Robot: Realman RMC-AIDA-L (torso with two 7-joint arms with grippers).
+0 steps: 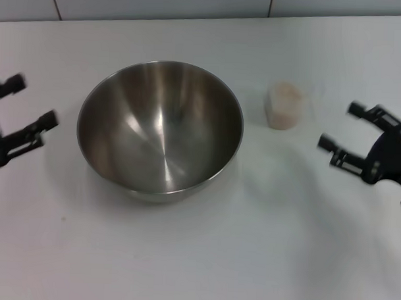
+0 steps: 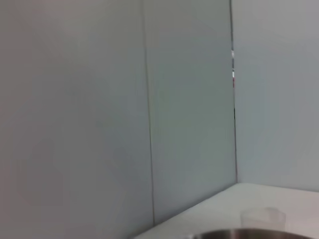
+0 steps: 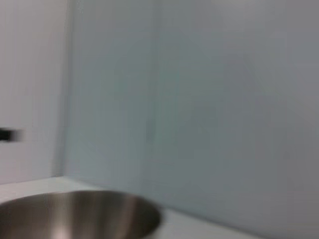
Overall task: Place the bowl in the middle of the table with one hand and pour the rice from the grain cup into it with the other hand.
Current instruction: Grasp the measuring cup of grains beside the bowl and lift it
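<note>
On the white table [image 1: 197, 255], the stainless-steel bowl [image 1: 160, 130] sits upright near the middle, its shiny interior holding nothing. Just to its right, apart from its rim, stands the grain cup [image 1: 283, 105], a small clear plastic cup filled with pale pinkish-beige rice [image 1: 285, 95].

At the table's left edge, the left gripper [image 1: 24, 104] hovers beside the bowl, its two black fingers spread wide with nothing between them; it does not touch the bowl. Over on the right, the right gripper [image 1: 344, 128] hangs near the cup but clear of it, fingers likewise parted and gripping nothing.

From the left wrist view, only the bowl's rim [image 2: 249, 234] and the faint cup [image 2: 262, 217] show below a pale wall. From the right wrist view, the bowl [image 3: 75, 216] fills the lower corner before the same pale wall.
</note>
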